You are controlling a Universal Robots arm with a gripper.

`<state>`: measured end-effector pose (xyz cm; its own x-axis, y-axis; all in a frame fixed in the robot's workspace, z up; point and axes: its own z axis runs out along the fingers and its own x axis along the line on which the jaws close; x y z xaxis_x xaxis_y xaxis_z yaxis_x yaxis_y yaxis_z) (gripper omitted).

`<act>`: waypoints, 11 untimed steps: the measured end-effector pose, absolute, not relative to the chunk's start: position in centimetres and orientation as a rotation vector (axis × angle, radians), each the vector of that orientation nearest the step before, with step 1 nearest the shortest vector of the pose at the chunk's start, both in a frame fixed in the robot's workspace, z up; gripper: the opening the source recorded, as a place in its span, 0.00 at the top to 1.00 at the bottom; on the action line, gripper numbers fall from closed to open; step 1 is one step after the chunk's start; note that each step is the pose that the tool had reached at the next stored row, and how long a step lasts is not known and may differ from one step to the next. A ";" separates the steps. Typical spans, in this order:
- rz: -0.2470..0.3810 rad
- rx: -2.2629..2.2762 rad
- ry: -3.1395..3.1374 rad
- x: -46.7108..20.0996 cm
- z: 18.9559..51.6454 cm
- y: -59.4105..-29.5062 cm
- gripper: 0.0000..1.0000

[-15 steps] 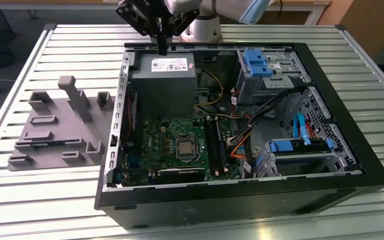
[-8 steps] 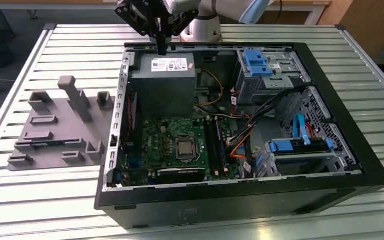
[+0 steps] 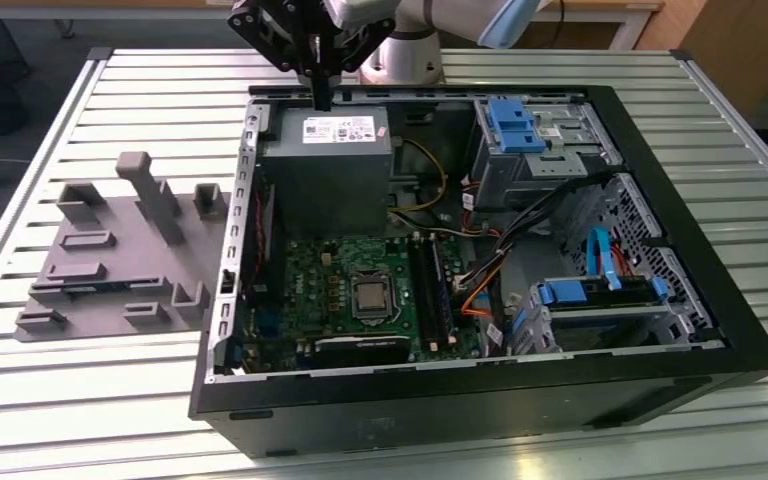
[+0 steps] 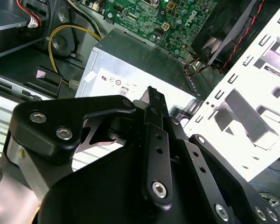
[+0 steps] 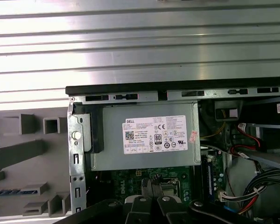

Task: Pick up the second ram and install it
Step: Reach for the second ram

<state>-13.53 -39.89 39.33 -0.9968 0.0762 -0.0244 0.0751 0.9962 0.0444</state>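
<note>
- The gripper (image 3: pixel 320 98) hangs with its dark fingers pressed together and nothing between them, pointing down just above the far edge of the grey power supply (image 3: pixel 324 165).
- In the first wrist view the fingertips (image 5: pixel 148 185) show over the green motherboard (image 5: pixel 130 179), next to the power supply's white label (image 5: pixel 155 134).
- The power supply sits inside the open black computer case (image 3: pixel 720 275), and the long black memory slots (image 3: pixel 427 290) lie further in on the motherboard.
- The second ram (image 5: pixel 11 192) stands on its edge in a slot of the grey holder (image 5: pixel 18 154), well apart from the gripper.
- The holder rests on the ribbed metal worktop (image 3: pixel 131 90), just beside the case at the exterior view's left.
</note>
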 end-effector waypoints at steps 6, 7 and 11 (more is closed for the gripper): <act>0.068 0.118 3.113 -13.7 39.3 -39.9 0.89; 0.068 0.118 3.112 -13.7 39.3 -39.9 0.89; 0.068 0.118 3.112 -13.8 39.3 -39.9 0.89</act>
<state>-13.80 -39.89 39.32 -0.9968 0.0762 -0.0245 0.0750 0.9962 0.0443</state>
